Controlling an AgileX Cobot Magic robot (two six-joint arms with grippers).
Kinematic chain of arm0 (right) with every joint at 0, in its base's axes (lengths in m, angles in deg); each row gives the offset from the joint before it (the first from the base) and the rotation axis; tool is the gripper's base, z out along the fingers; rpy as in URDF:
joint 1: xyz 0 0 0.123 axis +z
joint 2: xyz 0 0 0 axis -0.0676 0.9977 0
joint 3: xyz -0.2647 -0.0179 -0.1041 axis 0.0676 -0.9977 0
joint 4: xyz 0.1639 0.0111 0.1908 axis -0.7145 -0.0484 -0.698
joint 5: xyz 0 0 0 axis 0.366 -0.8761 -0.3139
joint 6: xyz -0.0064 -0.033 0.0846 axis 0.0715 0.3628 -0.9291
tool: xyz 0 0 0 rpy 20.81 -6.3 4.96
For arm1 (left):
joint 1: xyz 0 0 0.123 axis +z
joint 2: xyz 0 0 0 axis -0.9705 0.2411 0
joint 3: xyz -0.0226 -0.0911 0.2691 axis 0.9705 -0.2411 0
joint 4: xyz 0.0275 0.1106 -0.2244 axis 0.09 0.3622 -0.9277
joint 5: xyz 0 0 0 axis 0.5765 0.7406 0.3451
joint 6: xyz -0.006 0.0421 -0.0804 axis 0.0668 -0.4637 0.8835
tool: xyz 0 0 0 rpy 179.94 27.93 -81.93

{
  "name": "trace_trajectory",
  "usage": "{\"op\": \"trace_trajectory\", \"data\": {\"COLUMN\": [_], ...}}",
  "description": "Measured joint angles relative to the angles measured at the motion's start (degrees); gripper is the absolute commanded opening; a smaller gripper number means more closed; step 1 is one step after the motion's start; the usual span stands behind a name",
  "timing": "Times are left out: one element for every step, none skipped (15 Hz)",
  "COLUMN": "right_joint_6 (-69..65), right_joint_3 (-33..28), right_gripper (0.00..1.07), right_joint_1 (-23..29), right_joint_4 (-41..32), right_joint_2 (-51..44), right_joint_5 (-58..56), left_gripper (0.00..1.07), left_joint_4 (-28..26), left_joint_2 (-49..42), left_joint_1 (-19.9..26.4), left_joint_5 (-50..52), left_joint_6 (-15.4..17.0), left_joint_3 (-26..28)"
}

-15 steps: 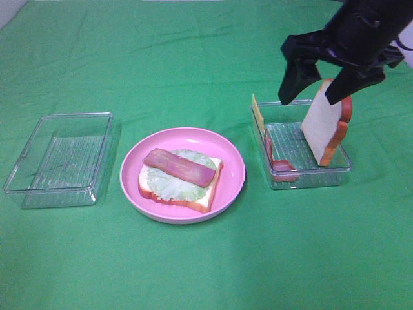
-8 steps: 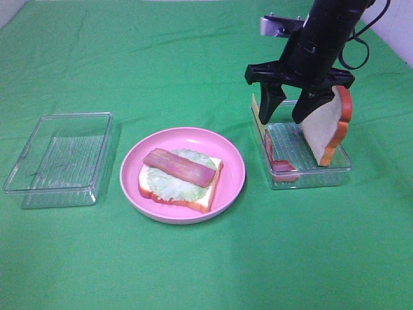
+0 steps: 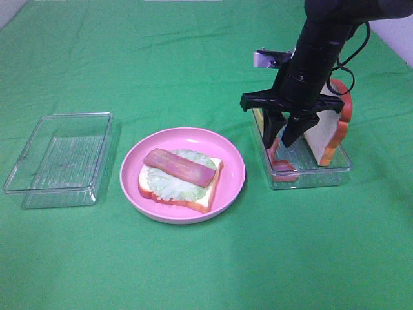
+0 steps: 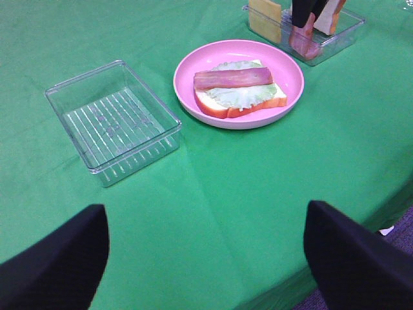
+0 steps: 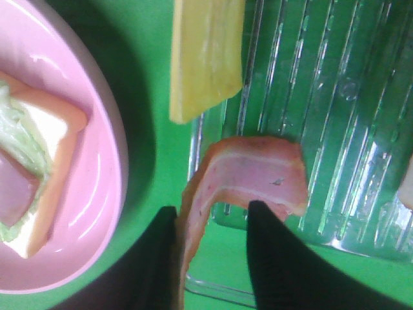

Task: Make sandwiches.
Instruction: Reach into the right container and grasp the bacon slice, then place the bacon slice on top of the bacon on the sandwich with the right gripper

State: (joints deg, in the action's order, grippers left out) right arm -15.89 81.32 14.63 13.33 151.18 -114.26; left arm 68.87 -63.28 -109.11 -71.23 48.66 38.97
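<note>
Sandwich (image 3: 181, 177) half built, centred on the round pink plate (image 3: 233, 161) on the green surface (image 3: 193, 64): one white slice with orange-brown crust, pale lettuce (image 3: 173, 187) over it, one reddish bacon strip (image 3: 179, 167) laid across the top. Right arm reaches steeply down into the clear tray (image 3: 310, 179) beside the plate. The right tool (image 3: 277, 143) has its fingers part-way apart astride a loose bacon strip (image 5: 245, 174), with a gap at one finger, so it is not clamped. Left tool (image 4: 205, 258) hangs spread wide, grasping nothing, well back from the plate.
</note>
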Motion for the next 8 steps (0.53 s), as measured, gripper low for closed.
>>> {"op": "trace_trajectory", "data": {"right_joint_6": [0.0, 0.0, 0.0, 0.0, 0.0, 0.0, 0.0, 0.0], "right_joint_3": [0.0, 0.0, 0.0, 0.0, 0.1, 0.3, 0.6, 0.6], "right_gripper": [0.09, 0.01, 0.00, 0.00, 0.00, 0.00, 0.00, 0.00], "right_joint_1": [0.0, 0.0, 0.0, 0.0, 0.0, 0.0, 0.0, 0.0], "right_joint_4": [0.0, 0.0, 0.0, 0.0, 0.0, 0.0, 0.0, 0.0], "right_joint_2": [0.0, 0.0, 0.0, 0.0, -0.1, -0.3, -1.3, -2.7], "right_joint_5": [0.0, 0.0, -0.1, -0.5, -1.3, -1.8, -2.1, -2.6], "left_gripper": [0.79, 0.79, 0.79, 0.79, 0.79, 0.79, 0.79, 0.79], "left_joint_4": [0.0, 0.0, 0.0, 0.0, 0.0, 0.0, 0.0, 0.0], "left_joint_2": [0.0, 0.0, 0.0, 0.0, 0.0, 0.0, 0.0, 0.0], "left_joint_1": [0.0, 0.0, 0.0, 0.0, 0.0, 0.0, 0.0, 0.0], "left_joint_5": [0.0, 0.0, 0.0, 0.0, 0.0, 0.0, 0.0, 0.0], "left_joint_6": [0.0, 0.0, 0.0, 0.0, 0.0, 0.0, -0.1, -0.1], "left_joint_3": [0.0, 0.0, 0.0, 0.0, 0.0, 0.0, 0.0, 0.0]}}
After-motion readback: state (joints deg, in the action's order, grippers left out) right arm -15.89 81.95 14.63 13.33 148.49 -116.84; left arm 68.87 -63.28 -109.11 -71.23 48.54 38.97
